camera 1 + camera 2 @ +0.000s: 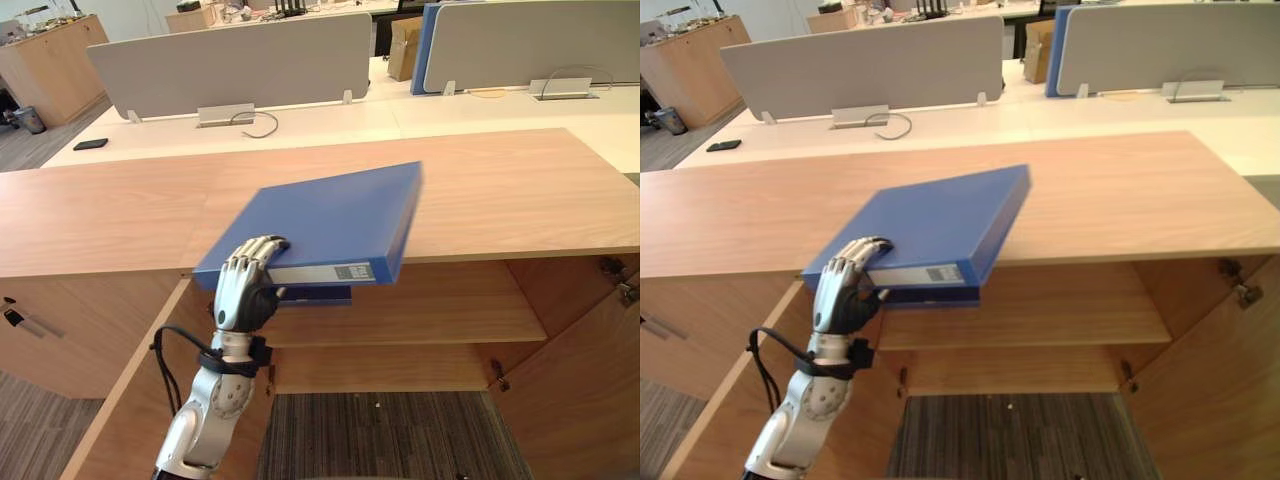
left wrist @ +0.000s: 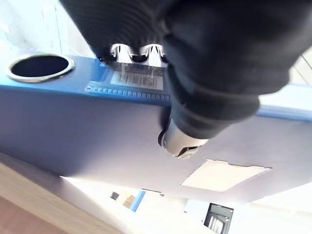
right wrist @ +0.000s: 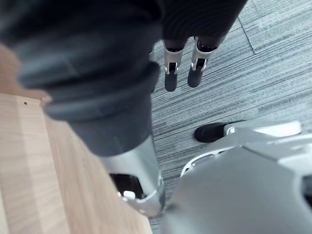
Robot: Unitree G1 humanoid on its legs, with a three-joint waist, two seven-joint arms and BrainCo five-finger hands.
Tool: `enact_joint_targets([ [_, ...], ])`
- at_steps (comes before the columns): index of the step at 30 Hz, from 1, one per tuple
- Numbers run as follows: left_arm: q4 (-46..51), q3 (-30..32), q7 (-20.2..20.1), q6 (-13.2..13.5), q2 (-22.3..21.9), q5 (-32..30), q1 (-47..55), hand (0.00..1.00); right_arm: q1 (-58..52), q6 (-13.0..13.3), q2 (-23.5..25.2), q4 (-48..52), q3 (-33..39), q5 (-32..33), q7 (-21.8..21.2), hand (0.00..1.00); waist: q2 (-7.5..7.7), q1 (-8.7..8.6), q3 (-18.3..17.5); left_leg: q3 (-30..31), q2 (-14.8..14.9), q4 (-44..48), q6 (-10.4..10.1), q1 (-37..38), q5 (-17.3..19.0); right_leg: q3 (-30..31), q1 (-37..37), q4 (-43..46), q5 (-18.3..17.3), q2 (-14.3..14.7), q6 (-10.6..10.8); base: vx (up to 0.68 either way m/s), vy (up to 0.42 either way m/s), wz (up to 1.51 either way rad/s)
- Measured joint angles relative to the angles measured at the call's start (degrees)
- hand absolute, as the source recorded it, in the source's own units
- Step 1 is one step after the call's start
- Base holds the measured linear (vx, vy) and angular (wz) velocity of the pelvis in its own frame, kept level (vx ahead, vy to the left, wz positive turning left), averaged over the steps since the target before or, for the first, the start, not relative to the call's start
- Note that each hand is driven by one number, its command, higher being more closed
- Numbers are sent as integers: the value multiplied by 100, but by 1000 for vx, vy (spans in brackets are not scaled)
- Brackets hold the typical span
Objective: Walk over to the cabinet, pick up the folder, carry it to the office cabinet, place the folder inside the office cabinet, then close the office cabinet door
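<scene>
Left hand (image 1: 243, 280) comes up from 7 o'clock in the head views. Its fingers are curled over the top of the blue folder (image 1: 330, 215) at the spine corner and the thumb is tucked underneath, so it has a firm pinch on that one corner. The right hand (image 3: 171, 73) hangs over the grey carpet (image 3: 273, 63), fingers loosely straight and holding nothing.

The folder sits at the centre of the view, tilted. Its spine juts out past the front lip of the office cabinet (image 1: 520, 190) and the rest lies over the wooden top. Whether it touches the top I cannot tell. Below it the cabinet stands open, with a shelf (image 1: 440, 310) toward 5 o'clock, something dark blue lying on its left part, and the doors swung out at 8 and 4 o'clock.

The main risk, as I judge it, is the single-corner grip. The folder's weight lies well off the hand, so it could swivel or slide out as it is lowered. It could also catch its far edge on the cabinet's lip or the shelf front while being fed in.

A label (image 1: 352, 271) on the spine carries barcode-like print too small to read. The wrist view also shows a ring hole (image 2: 39, 67) and a blank pale sticker (image 2: 224, 174). Grey desk dividers (image 1: 230, 60) stand at 12 o'clock beyond.
</scene>
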State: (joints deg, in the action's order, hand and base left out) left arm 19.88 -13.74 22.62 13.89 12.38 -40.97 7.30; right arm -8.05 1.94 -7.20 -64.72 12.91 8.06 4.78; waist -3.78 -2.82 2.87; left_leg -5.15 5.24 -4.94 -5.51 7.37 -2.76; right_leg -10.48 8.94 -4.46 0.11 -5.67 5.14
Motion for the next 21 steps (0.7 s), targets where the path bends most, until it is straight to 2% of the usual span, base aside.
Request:
enact_joint_targets([
  [3,371,-67,-123,152,-142,474,181,100,-99,108,23,275,-129,624,82,0,2,26,-8,-39,12,-2,-1,-55,3,65,-104,34,-4,-17,2,0,6,-9],
  [5,653,-124,-294,297,-296,1184,278,100,-260,242,146,1091,-182,1137,175,0,-11,23,-26,-72,13,-1,1,-130,1,128,-196,85,-2,-22,2,14,27,-13],
  [8,893,-218,-424,322,-479,2111,405,100,-322,445,279,2280,-173,1434,275,0,-2,-17,-23,-88,5,1,5,-126,-5,142,-218,116,0,-17,4,9,4,-2],
  [10,981,-213,-438,318,-555,2510,483,100,-340,549,352,3155,-165,1543,343,0,-12,-19,-30,-92,7,2,5,-130,-5,145,-228,127,0,-16,4,0,0,0],
  [13,1160,-189,-642,318,-630,3341,538,100,-299,779,452,4533,-11,1567,448,0,-1,8,-26,-92,10,3,8,-127,-10,145,-228,140,0,-15,4,0,0,0],
  [17,1462,-23,-1428,318,-708,5227,529,100,-12,1054,555,6179,413,1179,751,0,20,23,-13,-94,10,15,10,-122,-13,148,-229,166,-1,-18,5,0,0,0],
  [21,1533,215,-1797,309,-827,6107,522,100,354,1290,511,7214,575,1082,793,0,28,28,-14,-93,13,25,10,-112,-17,153,-229,192,-1,-16,5,0,0,0],
])
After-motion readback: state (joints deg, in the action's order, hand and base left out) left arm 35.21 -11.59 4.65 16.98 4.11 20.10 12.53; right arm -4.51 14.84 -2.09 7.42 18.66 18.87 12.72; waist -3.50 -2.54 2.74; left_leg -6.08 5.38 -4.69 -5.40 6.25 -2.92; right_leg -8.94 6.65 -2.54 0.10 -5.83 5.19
